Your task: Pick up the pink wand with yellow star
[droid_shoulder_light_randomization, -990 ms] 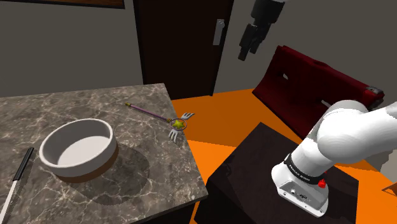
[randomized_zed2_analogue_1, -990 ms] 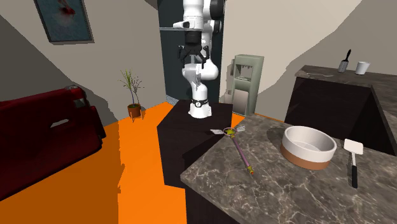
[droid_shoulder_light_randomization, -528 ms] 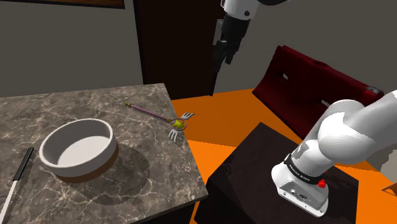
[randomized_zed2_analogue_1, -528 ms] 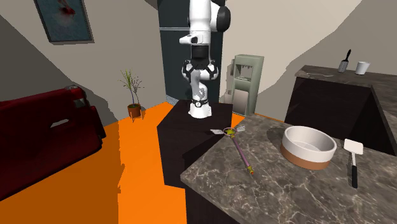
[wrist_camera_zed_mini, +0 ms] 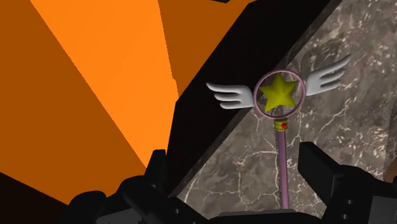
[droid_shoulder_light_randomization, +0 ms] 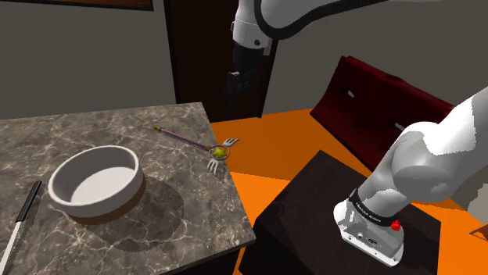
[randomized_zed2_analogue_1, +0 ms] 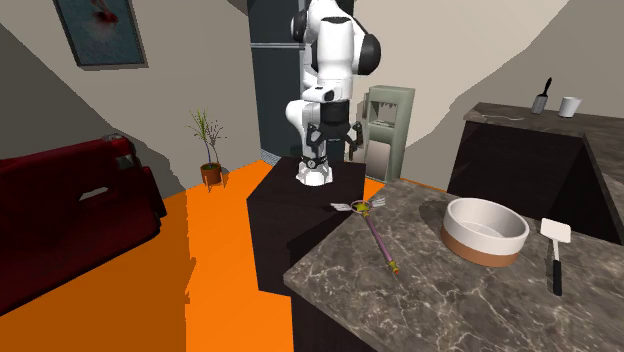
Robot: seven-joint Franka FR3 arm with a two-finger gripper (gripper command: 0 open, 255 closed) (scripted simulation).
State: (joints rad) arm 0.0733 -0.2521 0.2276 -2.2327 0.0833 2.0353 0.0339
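Arm [droid_shoulder_light_randomization: 285, 17] swung twd counter [droid_shoulder_light_randomization: 102, 131] edge; fingers [wrist_camera_zed_mini: 321, 170] apart, well above wand [wrist_camera_zed_mini: 282, 153].

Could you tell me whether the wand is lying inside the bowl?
No, the wand lies on the counter apart from the bowl, its winged star head at the counter's edge.

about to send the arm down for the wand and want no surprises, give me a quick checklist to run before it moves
1. Fingers open: ok, they stand apart.
2. Gripper down at the wand: not ok, it hangs high above the counter.
3. Handle lined up between the fingers: ok, though nearer one finger.
4. Bowl apart from the wand: ok.
5. Wand well in from the counter's edge: not ok, its star lies at the edge, one wing past it.
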